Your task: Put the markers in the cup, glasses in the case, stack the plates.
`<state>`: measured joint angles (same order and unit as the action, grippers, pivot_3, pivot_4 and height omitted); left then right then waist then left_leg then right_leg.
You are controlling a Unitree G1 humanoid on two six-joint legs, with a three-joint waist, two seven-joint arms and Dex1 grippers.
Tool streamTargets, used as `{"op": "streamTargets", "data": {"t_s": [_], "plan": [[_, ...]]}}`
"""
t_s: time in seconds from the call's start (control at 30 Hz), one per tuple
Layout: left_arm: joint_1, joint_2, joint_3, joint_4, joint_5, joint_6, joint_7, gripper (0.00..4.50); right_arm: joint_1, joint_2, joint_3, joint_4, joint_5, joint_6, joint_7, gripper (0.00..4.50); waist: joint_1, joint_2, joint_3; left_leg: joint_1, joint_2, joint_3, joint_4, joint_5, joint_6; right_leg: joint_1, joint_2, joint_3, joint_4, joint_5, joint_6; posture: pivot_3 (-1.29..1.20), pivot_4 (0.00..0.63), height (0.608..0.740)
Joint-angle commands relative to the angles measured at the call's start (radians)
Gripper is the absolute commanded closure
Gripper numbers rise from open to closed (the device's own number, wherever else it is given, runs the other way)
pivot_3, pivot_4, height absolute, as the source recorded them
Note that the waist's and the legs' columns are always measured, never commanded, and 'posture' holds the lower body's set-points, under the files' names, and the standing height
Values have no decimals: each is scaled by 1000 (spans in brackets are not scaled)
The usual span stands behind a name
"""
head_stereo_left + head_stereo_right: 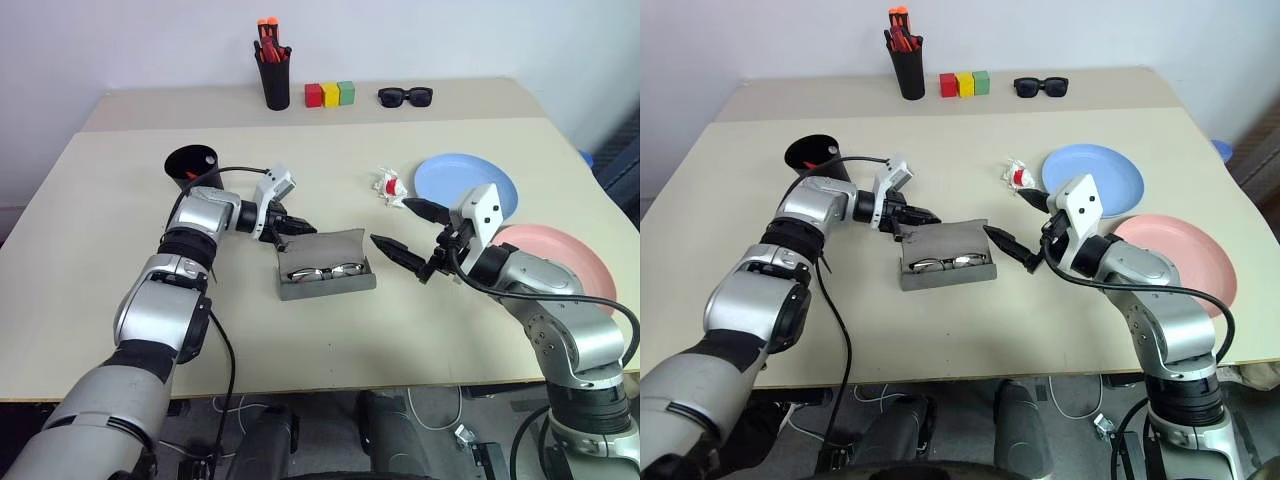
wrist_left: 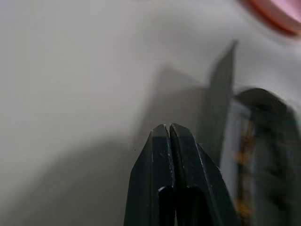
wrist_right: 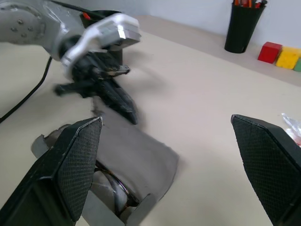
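Glasses (image 1: 324, 271) inside open case (image 1: 352, 287)

We see a beige table (image 1: 120, 330) against a plain white wall (image 1: 120, 40), evenly lit.

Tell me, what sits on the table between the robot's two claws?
The open grey case with the glasses inside lies between the left gripper and right gripper, seen from the head cameras.

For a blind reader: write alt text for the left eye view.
An open grey case with the glasses inside sits mid-table; the shut left pincer is at its raised lid and the open right pincer is beside it. A blue plate and pink plate lie apart to the right.
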<state>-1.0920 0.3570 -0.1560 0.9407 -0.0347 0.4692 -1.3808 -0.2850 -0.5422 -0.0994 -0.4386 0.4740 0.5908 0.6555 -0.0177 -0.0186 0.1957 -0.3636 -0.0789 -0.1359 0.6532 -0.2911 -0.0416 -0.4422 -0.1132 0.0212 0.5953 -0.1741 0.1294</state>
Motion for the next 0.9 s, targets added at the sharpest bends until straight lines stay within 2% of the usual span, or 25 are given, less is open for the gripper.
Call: {"op": "streamTargets", "data": {"t_s": [0.03,0.3,0.6,0.7,0.9], "plan": [[53,30,-41,-141,-17,57,-79,4469,-20,-13,-1,-12,-10,-29,-1,0,0,0,0,0,0,0,0,0,0,0,0,0,0,0,0,0,150,740],[194,62,-71,-409,-50,124,-79,4469,-25,-16,-2,-4,-20,-36,2,0,3,0,0,0,0,0,0,0,0,0,0,0,0,0,0,0,150,740],[159,-3,137,-426,-169,-68,156,4469,-42,-26,-42,52,-55,-65,-37,0,6,0,0,0,0,0,2,0,0,0,0,0,0,0,0,0,150,740],[174,16,165,-488,-238,-11,127,3680,-36,-56,-83,88,-81,-79,-55,0,4,0,0,0,0,0,2,0,0,0,0,0,0,0,0,0,150,740],[246,85,176,-627,-356,39,26,513,40,-153,-172,134,-113,15,-95,0,5,0,0,0,0,0,1,0,0,0,0,0,0,0,0,0,150,740]]}}
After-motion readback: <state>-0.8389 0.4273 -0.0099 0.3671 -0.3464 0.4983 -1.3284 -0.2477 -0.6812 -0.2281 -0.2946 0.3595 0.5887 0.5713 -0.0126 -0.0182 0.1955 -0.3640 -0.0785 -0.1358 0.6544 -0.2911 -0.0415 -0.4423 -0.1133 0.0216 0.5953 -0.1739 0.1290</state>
